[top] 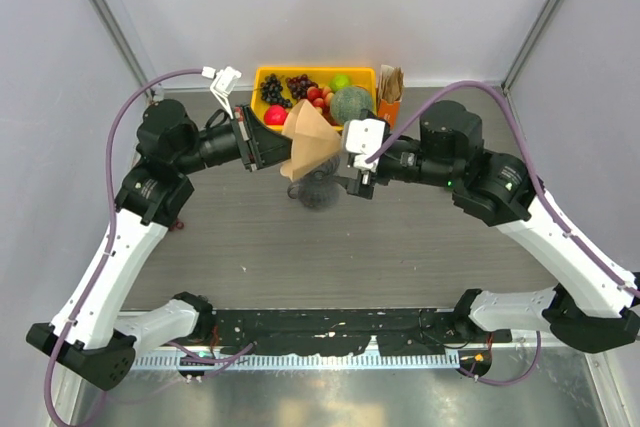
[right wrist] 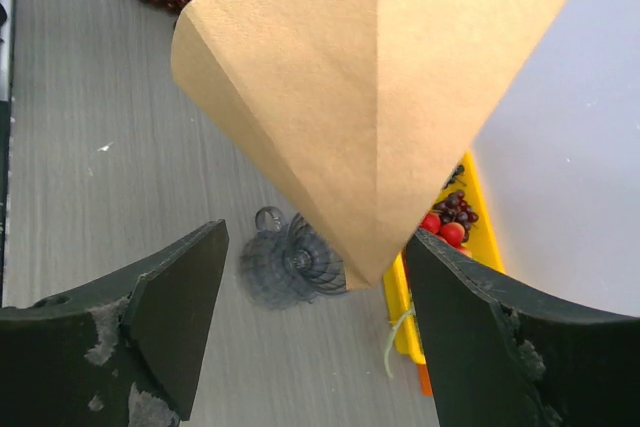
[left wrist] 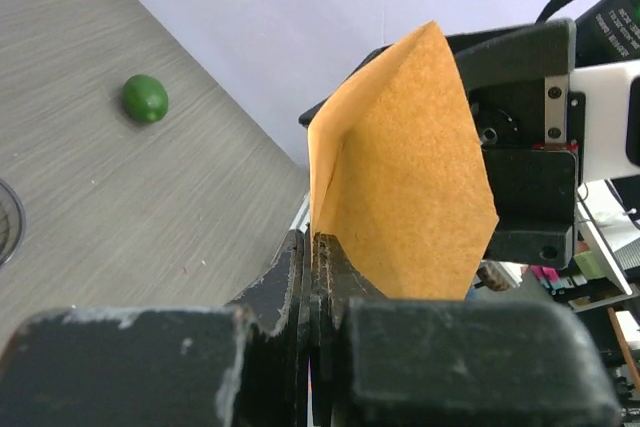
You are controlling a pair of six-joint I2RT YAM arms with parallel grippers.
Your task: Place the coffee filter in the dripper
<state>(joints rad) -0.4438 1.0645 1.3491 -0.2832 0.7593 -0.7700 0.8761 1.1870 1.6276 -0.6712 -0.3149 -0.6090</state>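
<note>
Filter [left wrist: 400, 167] in left tool [left wrist: 312, 259], seemingly edgewise

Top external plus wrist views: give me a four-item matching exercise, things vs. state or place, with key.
Things:
1. coffee filter
2. dripper
3. left gripper
4. right gripper

States or places:
A. open, fingers wide apart
B. sitting on the table, nothing in it
C. shut, pinching a paper edge
D. held up in the air, tan

Pairs: 1-D, 2-B, 3-C, 4-A
</note>
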